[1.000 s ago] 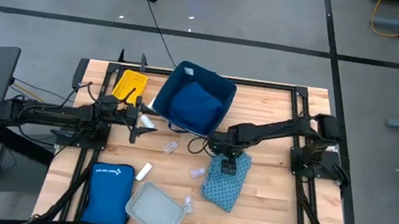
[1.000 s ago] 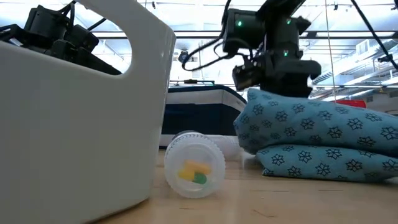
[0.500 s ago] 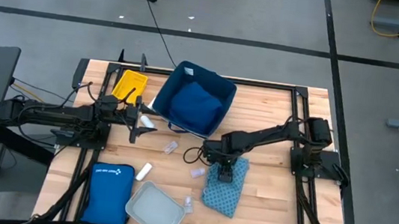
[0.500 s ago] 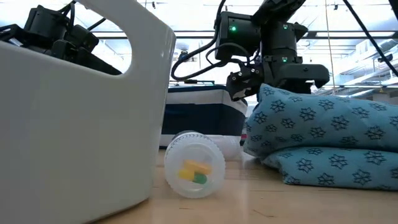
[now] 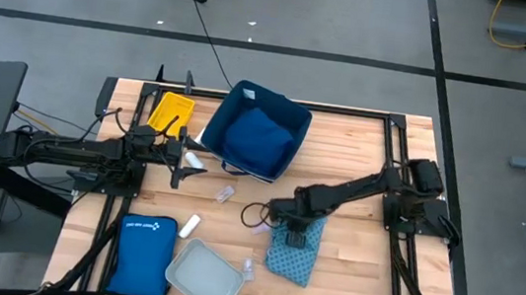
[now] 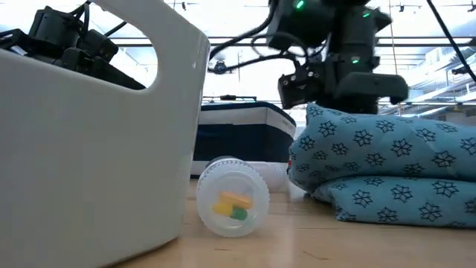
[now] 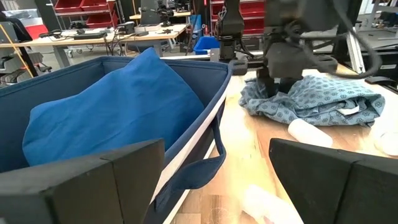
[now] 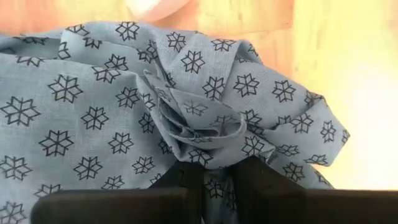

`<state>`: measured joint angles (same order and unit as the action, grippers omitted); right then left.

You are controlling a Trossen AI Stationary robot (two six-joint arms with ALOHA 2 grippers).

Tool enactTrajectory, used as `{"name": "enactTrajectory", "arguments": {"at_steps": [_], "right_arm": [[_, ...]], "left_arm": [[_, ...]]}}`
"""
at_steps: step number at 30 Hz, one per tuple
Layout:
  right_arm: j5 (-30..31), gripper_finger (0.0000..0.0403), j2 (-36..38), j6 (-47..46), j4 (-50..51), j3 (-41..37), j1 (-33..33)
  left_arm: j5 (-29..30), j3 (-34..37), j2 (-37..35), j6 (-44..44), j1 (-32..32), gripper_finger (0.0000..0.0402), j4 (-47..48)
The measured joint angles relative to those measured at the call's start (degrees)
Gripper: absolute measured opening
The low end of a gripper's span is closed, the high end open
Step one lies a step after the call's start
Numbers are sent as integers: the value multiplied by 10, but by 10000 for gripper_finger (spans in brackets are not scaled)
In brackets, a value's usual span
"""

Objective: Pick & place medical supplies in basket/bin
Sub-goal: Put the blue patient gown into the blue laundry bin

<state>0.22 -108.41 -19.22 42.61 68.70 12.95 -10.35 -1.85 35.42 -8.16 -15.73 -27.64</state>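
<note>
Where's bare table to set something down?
Free: the right strip between the patterned cloth and the table's right rail, and behind the right arm beside the navy bin. Crowded: the middle, with vials, tray and pouch.

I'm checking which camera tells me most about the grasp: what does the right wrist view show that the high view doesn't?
Only the right wrist view shows the right gripper with its fingers nearly together, pinching a bunched fold of the teal patterned cloth.

Only the high view shows the layout: the navy bin holding the dark blue cloth bundle, the yellow bin, the grey tray, the blue zip pouch, scattered vials, and the left gripper waiting by the navy bin.

Both show the cloth on the wooden table.
</note>
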Motion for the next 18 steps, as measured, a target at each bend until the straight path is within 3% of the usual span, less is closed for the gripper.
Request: {"name": "enactTrajectory", "arguments": {"at_steps": [9,18], "right_arm": [[124,41,95,-84,-9,-1,70],[298,41,144,-77,-56,0,113]], "left_arm": [[0,0,0,0,0,292,-3],[0,0,0,0,0,292,-5]]}}
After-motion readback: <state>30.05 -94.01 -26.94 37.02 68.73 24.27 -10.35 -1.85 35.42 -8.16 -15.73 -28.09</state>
